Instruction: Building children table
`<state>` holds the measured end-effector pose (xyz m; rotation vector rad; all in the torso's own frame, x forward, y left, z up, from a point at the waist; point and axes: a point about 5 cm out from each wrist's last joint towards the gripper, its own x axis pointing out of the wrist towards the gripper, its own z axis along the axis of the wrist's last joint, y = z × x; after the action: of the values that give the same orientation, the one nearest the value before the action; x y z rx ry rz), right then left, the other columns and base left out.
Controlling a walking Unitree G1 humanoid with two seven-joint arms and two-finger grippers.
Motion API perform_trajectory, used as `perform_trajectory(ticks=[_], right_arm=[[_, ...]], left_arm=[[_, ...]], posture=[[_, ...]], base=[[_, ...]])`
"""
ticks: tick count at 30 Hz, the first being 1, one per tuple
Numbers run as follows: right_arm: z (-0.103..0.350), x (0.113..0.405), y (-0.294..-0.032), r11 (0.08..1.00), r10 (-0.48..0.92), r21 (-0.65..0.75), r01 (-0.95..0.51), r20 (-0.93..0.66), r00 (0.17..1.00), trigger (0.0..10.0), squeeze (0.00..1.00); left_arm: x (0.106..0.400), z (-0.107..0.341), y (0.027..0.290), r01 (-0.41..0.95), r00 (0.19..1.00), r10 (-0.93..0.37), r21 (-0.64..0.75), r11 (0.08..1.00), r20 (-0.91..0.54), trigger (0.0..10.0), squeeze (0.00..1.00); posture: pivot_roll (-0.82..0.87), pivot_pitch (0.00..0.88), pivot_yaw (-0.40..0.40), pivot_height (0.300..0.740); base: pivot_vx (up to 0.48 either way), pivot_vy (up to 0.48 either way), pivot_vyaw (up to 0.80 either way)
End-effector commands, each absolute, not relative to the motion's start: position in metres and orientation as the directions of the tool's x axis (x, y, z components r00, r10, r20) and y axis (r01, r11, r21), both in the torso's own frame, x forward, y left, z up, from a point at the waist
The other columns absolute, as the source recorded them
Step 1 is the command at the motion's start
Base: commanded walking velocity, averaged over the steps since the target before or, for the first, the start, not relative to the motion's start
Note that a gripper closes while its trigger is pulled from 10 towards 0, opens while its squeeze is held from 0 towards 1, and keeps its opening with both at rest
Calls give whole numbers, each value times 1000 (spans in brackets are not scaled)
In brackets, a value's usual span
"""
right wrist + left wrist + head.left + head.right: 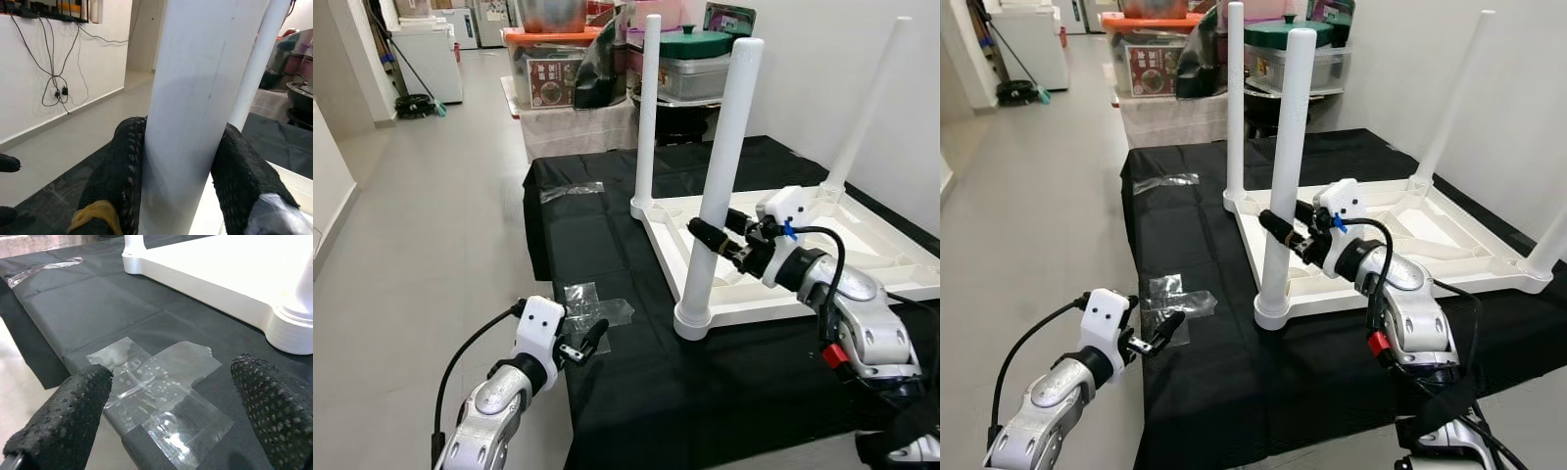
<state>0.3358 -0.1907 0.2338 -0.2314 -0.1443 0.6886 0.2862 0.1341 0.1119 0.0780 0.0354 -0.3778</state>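
I have the upturned white tabletop (862, 257) lying on the black-draped surface (607, 235) at centre right of the frame, its ribbed underside up. It looks like stiff moulded plastic, broad but probably light, so I judge it slides easily on the cloth if I push sideways.

Four legs stand up from its corners: the near leg (724, 176) in the middle of the frame, one behind it (648, 108) toward upper centre, a third (867, 108) at upper right, and a fourth at the right edge. They are smooth round tubes (slippery, I expect, and rigid), best held low, close to the socket, where leverage is small.

My right claw (710, 238) is clamped around the near leg roughly a third of the way up, a black finger on each side.

My left claw (587, 343) hovers at lower left with fingers apart, over crossed strips of clear tape on the surface edge: flimsy, thin, stuck flat and hard to pinch.
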Motion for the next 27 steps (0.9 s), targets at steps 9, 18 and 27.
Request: perform_trajectory(ticks=[9, 18, 27], right_arm=[[211, 331, -174, 631, 731, -316, -709, -64, 679, 10000, 0], [207, 328, -173, 524, 831, -263, -810, -50, 554, 10000, 0], [212, 350, -172, 418, 895, -198, -886, -76, 439, 10000, 0]], left_arm=[[288, 112, 136, 374, 927, -369, 94, 923, -64, 10000, 0], [288, 112, 134, 383, 923, -378, 91, 919, -65, 10000, 0], [289, 113, 132, 387, 922, -383, 94, 917, -57, 10000, 0]], posture=[[58, 0, -40, 740], [60, 0, -41, 740], [76, 0, -57, 740]], base=[[0, 0, 0], [0, 0, 0], [0, 0, 0]])
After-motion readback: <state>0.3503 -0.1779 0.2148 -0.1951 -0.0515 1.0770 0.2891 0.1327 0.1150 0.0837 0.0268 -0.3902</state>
